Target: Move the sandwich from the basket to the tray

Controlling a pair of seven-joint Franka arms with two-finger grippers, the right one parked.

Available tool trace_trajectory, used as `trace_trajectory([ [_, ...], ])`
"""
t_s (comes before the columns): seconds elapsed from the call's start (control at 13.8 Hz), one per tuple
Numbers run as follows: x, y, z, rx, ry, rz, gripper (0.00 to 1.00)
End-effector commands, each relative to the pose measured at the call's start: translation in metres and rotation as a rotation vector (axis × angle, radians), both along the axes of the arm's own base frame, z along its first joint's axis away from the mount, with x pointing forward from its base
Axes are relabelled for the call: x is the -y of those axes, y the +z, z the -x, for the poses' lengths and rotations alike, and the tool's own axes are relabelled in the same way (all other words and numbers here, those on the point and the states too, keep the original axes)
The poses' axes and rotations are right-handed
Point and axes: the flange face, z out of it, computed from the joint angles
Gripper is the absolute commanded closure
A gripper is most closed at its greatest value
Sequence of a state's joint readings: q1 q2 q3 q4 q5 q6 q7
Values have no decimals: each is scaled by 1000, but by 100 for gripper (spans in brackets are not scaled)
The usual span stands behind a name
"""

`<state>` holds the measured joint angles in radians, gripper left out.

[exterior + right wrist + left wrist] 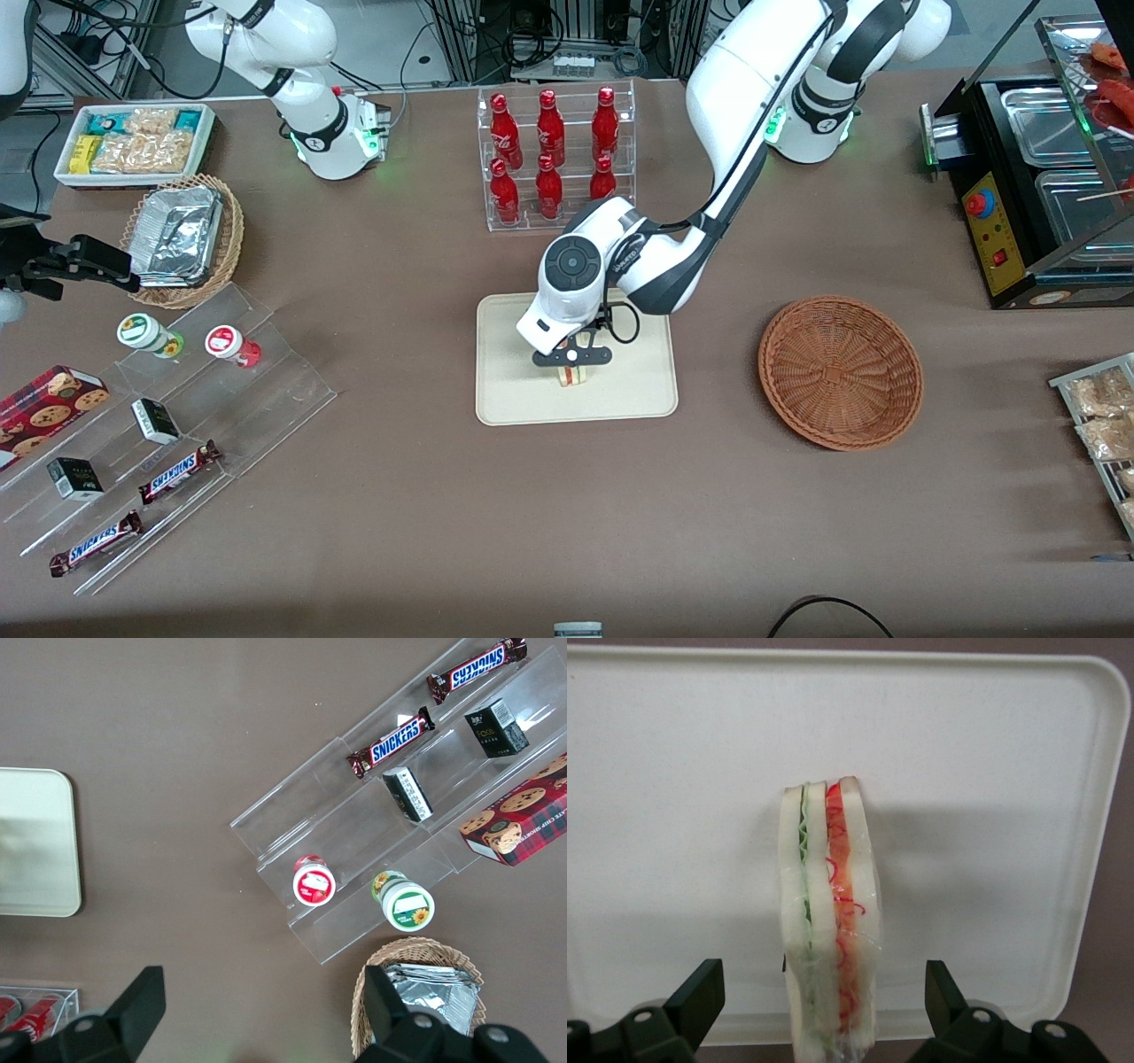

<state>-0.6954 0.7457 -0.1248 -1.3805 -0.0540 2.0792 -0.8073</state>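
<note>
The sandwich stands on its edge on the cream tray, near the middle of the tray. My left gripper hangs just above it, open. In the left wrist view the sandwich shows pale bread with green and red filling layers, wrapped in clear film, resting on the tray. Both black fingers stand well apart from it, one on each side, touching nothing. The reddish-brown basket sits empty beside the tray, toward the working arm's end of the table.
A clear rack of red bottles stands just farther from the camera than the tray. Toward the parked arm's end are an acrylic stepped stand with snacks, a tan wicker basket with foil containers and a white snack bin. A black food warmer stands at the working arm's end.
</note>
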Motion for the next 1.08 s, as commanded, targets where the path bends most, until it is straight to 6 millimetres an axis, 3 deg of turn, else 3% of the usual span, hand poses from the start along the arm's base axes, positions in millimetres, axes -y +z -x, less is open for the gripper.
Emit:
trace_trajectory([
  [0.0,-7,48,-9,-9,14,-8,0],
  [0.14,-23,77,-25,-23,32,-16,0],
  [0.36,-44,120,-32,9,-28,3,0],
  [0.58,-109,145,-66,-21,-97,3,0],
  [0.87,-164,160,-71,-39,-195,-15,0],
  [1.01,-204,173,-75,-33,-166,-19,0],
])
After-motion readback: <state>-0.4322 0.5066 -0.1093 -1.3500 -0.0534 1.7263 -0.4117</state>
